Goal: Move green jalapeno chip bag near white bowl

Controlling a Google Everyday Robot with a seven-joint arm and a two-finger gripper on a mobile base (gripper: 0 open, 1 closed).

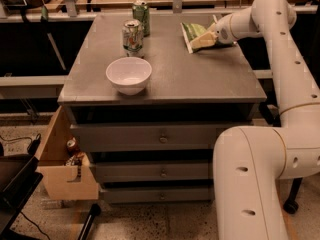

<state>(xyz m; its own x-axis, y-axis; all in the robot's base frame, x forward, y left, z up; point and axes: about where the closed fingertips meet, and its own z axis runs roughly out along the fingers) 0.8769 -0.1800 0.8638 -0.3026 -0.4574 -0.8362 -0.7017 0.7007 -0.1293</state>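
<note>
The green jalapeno chip bag point(192, 31) lies at the back right of the grey table top point(200, 79). My gripper point(203, 40) reaches in from the right and is open at the bag's right edge. The white bowl point(129, 74) stands upright near the front left of the table, well apart from the bag. The bowl looks empty.
Two green soda cans point(133, 34) point(141, 15) stand behind the bowl at the back left. My white arm point(280, 44) runs down the table's right side. Drawers sit below the top, and an open cardboard box point(62, 176) with small items stands low on the left.
</note>
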